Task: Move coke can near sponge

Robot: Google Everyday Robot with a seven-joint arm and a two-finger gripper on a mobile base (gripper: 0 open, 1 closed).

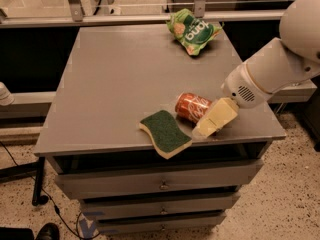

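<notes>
The coke can point(191, 106) lies on its side on the grey table point(120, 84), near the front right. The sponge point(165, 133), dark green over yellow foam, lies just left of and in front of the can, a small gap apart, with one corner over the table's front edge. My gripper point(207, 126) is cream-coloured and comes in from the right on a white arm point(270, 74). It sits low against the can's right end, pointing toward the front edge. It hides the can's right end.
A green snack bag point(192, 31) lies at the table's back right. Drawers point(160, 176) sit under the tabletop. A metal rail point(150, 18) runs behind the table. A lower shelf point(297, 91) stands to the right, behind the arm.
</notes>
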